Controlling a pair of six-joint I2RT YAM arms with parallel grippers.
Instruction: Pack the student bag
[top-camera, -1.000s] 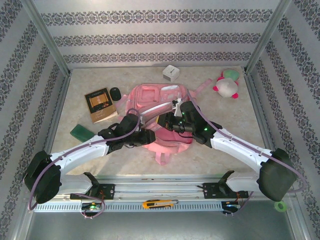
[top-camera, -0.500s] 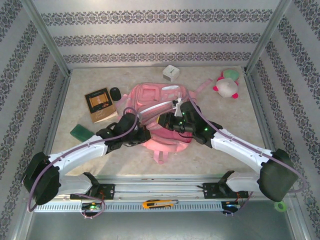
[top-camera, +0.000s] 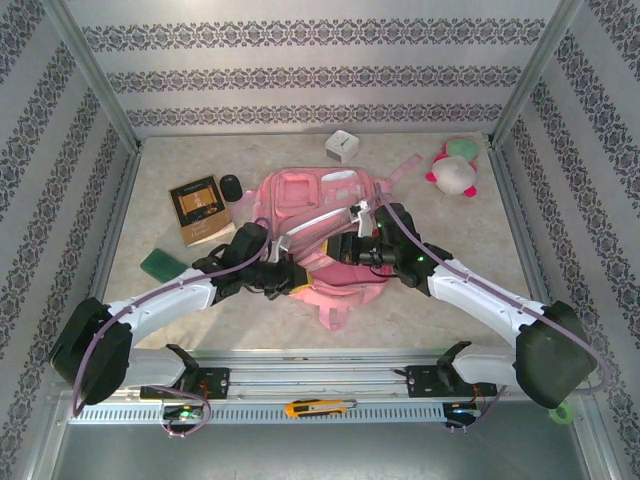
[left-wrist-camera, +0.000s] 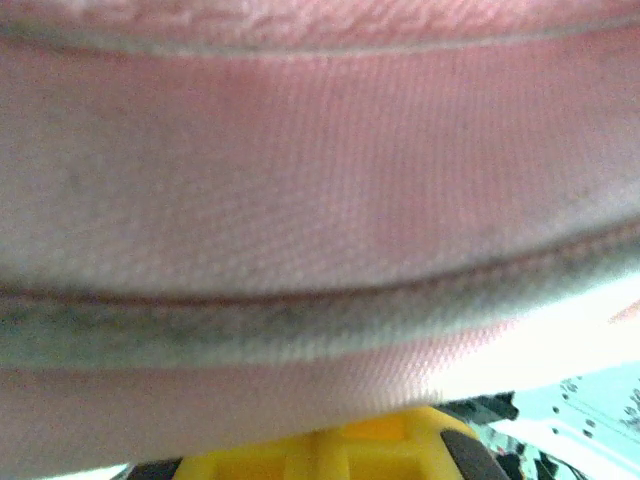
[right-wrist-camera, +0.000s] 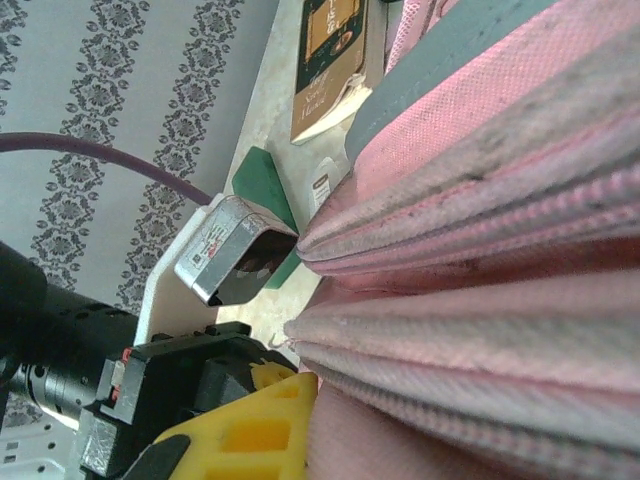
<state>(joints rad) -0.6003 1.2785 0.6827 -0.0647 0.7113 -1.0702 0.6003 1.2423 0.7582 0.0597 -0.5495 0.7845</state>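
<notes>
Student bag (left-wrist-camera: 320, 170) fabric right up against lens, blurred. Pale, grimy trim (left-wrist-camera: 300, 325) runs straight across. Yellow finger piece (left-wrist-camera: 350, 450) at bottom edge.

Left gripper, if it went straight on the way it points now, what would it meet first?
The student bag: the left gripper points into its near edge, and the left wrist view has its pink fabric right up close. They may be touching.

The left gripper (top-camera: 287, 278) has snapped shut at the near edge of the student bag (top-camera: 305, 195). A second ago its fingers were apart. Its arm has pulled back a bit to the left. The right gripper (top-camera: 347, 250) has slid a little to the right. The bag's front now looks flatter, and its square pocket shows more clearly.
</notes>
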